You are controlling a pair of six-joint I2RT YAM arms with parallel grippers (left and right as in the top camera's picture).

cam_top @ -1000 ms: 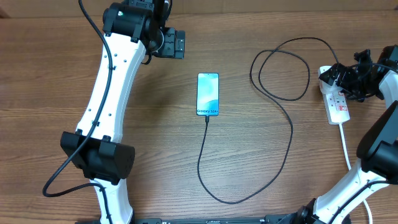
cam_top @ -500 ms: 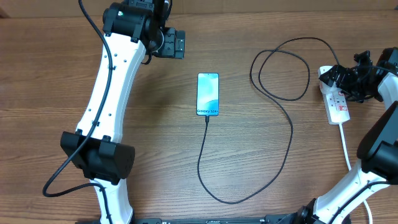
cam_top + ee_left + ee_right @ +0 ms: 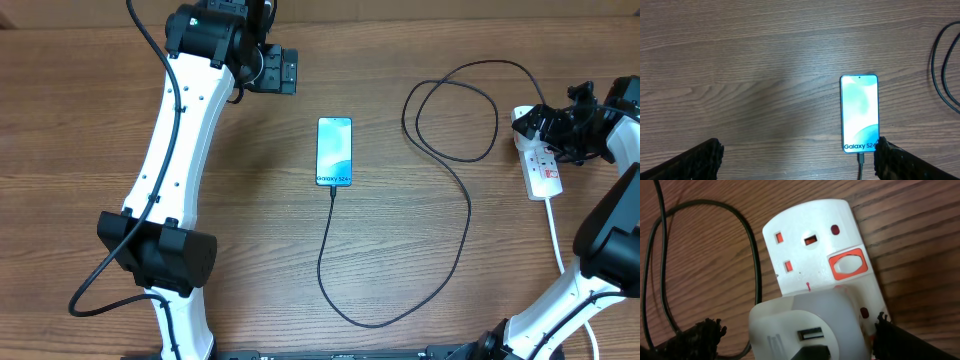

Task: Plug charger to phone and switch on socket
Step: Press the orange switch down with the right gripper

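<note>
Red switch [image 3: 847,265] on the white socket [image 3: 810,245] sits just ahead of the right end effector [image 3: 796,327], its fingers spread and empty; one fingertip should squarely press whichever switch serves the charger [image 3: 754,255] outlet.

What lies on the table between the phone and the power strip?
Overhead view: only the black charger cable's loops lie between phone and power strip.
</note>
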